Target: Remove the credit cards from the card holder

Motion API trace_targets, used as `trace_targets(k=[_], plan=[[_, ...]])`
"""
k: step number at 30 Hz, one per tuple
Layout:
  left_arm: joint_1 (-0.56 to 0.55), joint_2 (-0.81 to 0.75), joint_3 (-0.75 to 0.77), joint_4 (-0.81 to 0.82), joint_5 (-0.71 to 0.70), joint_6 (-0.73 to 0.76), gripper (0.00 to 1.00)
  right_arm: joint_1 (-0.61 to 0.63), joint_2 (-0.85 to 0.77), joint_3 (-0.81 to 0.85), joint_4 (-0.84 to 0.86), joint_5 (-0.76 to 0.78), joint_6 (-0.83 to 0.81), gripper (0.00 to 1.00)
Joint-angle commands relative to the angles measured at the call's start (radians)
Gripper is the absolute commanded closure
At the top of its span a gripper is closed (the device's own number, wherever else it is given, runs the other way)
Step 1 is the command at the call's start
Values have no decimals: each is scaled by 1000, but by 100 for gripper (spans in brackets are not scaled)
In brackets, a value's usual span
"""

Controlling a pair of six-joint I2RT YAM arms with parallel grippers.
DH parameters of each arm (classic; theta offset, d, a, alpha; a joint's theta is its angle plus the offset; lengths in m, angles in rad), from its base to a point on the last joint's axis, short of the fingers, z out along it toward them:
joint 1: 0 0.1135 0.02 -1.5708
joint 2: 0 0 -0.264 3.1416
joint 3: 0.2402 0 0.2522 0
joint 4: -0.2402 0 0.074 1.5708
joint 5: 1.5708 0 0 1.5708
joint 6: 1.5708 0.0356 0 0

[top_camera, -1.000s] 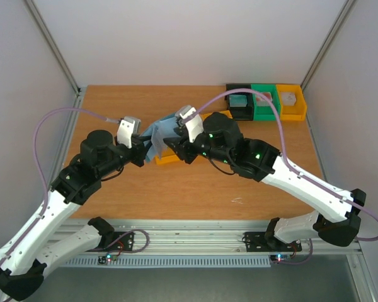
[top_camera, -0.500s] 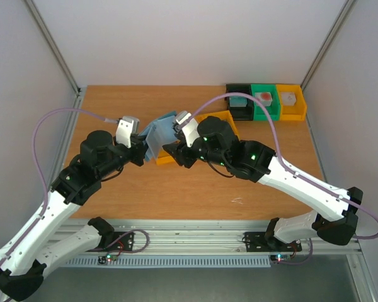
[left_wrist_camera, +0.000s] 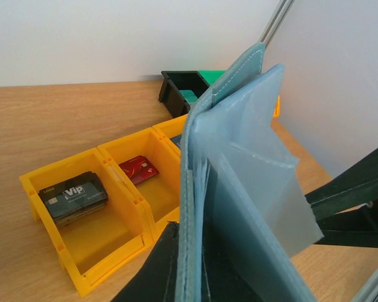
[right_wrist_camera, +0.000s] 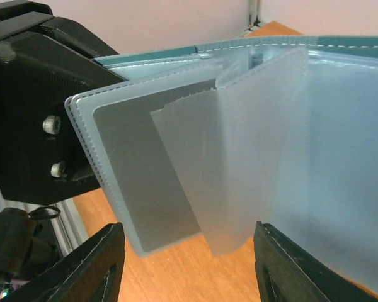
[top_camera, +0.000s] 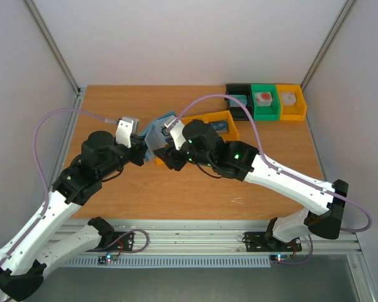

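Note:
The card holder (left_wrist_camera: 239,157), a blue wallet with clear-grey sleeves, stands upright off the table, and my left gripper (left_wrist_camera: 192,251) is shut on its lower edge. In the top view the card holder (top_camera: 156,131) sits between both grippers. My right gripper (right_wrist_camera: 188,229) is open, one finger on each side below the hanging sleeves (right_wrist_camera: 264,138), touching nothing. The outermost sleeve holds a flat grey card-shaped piece (right_wrist_camera: 145,170). A dark grey card (left_wrist_camera: 72,198) and a red card (left_wrist_camera: 138,170) lie in yellow bins (left_wrist_camera: 123,207). A blue card (top_camera: 220,128) lies in the right yellow bin.
The joined yellow bins (top_camera: 205,119) sit just behind and right of the wallet. A black bin (top_camera: 239,108), a green bin (top_camera: 264,104) and a yellow bin (top_camera: 291,104) with small blocks stand at the back right. Both arms crowd the table's middle.
My right arm has swung left from above the yellow bins to the wallet, uncovering the bin with the blue card. Its jaws widened a little. The left arm kept still.

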State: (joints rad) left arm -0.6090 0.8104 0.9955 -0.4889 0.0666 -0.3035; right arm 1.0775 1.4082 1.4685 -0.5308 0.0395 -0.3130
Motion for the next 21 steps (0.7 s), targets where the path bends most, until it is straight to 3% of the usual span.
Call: trace_targets(k=[1,6,10,21], plan=[[2,-17,-12,70,-9,-12,100,7,36,54,35,-18,11,41],[3,-16,-13,81,-6,-14,100,26,72,73,45,-58,3,37],[5,-19,-17,81,1,-16,100,38,95,91,39,24,-3,40],[13,-24,-18,84,11,-16,100,38,14,29,40,194,1,69]])
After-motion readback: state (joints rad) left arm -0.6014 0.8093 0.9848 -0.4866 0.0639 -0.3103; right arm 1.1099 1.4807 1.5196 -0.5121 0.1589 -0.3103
